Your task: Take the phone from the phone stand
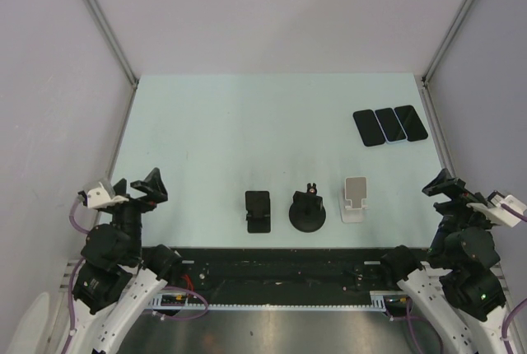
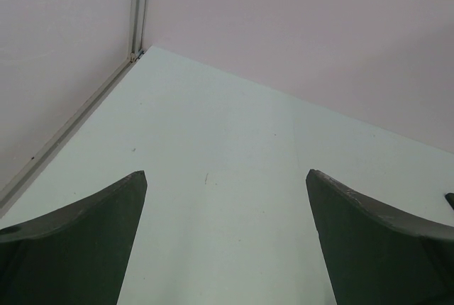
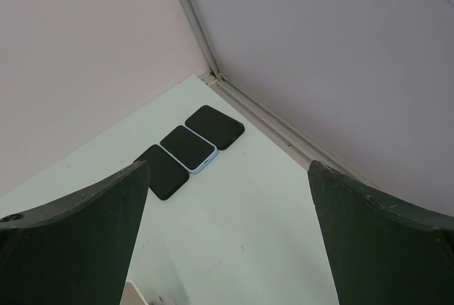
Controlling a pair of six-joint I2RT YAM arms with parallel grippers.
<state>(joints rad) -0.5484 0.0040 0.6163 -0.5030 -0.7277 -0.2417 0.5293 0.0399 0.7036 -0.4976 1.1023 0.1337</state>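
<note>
Three stands sit in a row near the table's front edge: a black phone stand, a round black one and a white one. The white stand's plate is bare. The black stand's face is dark, and I cannot tell whether a phone rests on it. Three dark phones lie flat side by side at the back right, also seen in the right wrist view as phones. My left gripper stands open at the front left. My right gripper stands open at the front right. Neither holds anything.
Grey walls with metal corner rails enclose the pale table on three sides. A black strip with cables runs along the near edge between the arm bases. A corner of the white stand shows low in the right wrist view.
</note>
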